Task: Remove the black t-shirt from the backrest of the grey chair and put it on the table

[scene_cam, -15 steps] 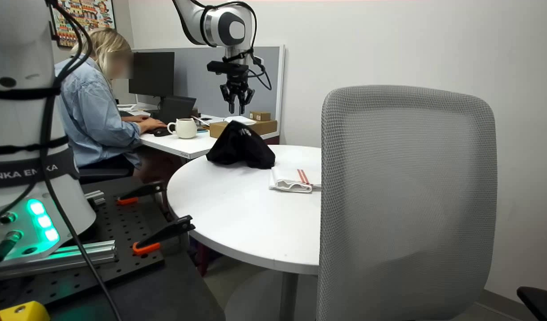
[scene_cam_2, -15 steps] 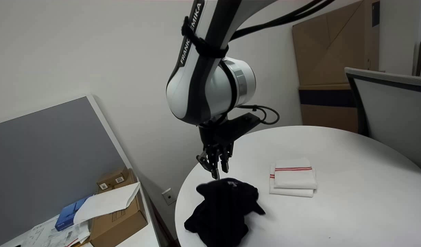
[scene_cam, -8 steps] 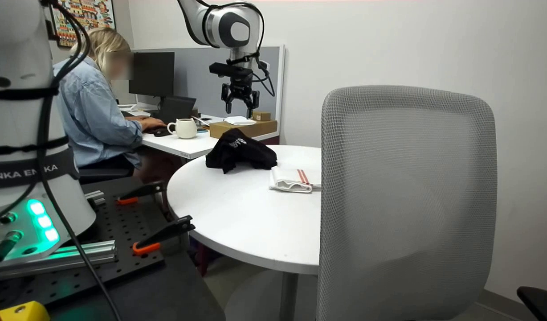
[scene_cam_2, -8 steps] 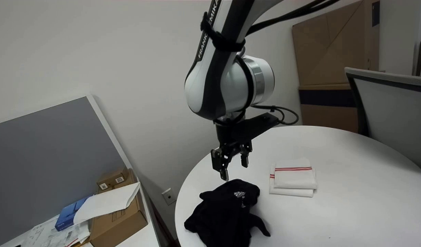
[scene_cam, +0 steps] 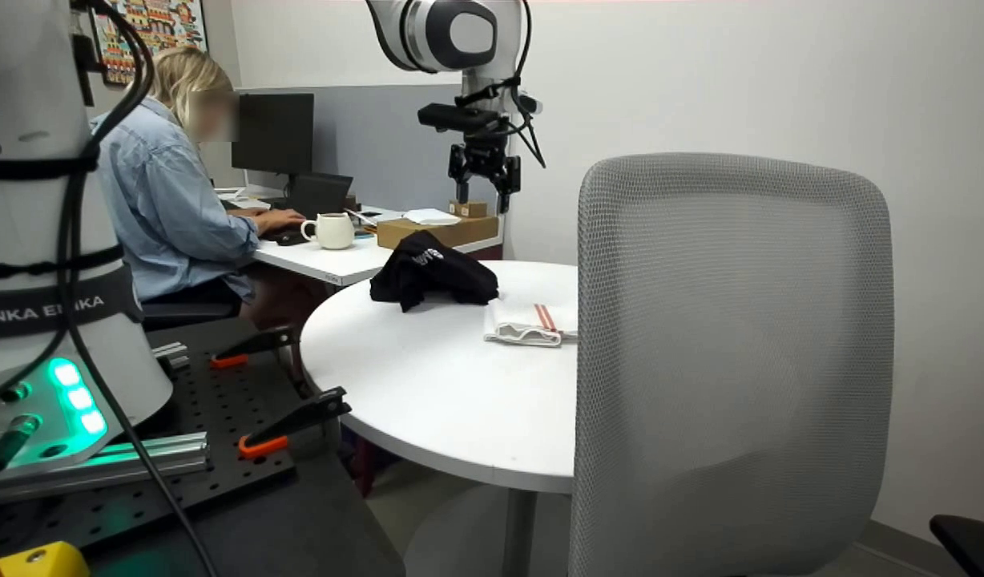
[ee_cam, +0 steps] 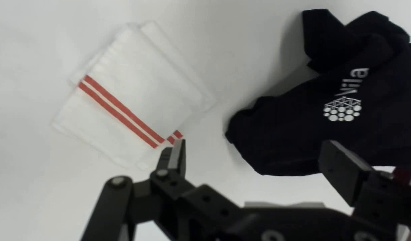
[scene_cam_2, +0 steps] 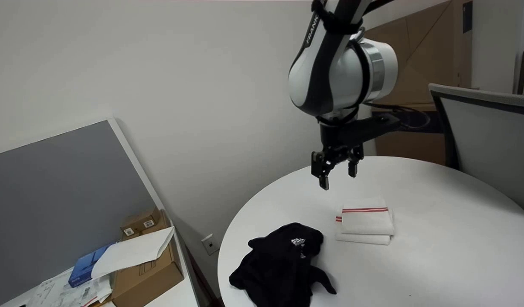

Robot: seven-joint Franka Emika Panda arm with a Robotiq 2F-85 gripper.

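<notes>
The black t-shirt [scene_cam: 436,268] lies crumpled in a heap on the white round table [scene_cam: 428,385]. Its pale print faces up in the wrist view, where the shirt [ee_cam: 292,134] fills much of the right side. My gripper [scene_cam_2: 338,179] hovers above the table, up and to the right of the shirt in an exterior view. Its fingers are spread wide with nothing between them, and the wrist view shows the gripper [ee_cam: 254,143] apart from the cloth below. The grey chair [scene_cam: 732,361] stands at the table with a bare backrest and hides part of the tabletop.
A folded white cloth with red stripes [scene_cam_2: 364,224] lies beside the shirt. Behind the table is a desk with a cardboard box [scene_cam: 440,232], a mug [scene_cam: 332,232] and a seated person [scene_cam: 171,184]. A wall rises close behind the table.
The fingers have spread apart and let go of the shirt, whose raised peak has sunk down. The gripper has then moved away from it, rightward in both exterior views.
</notes>
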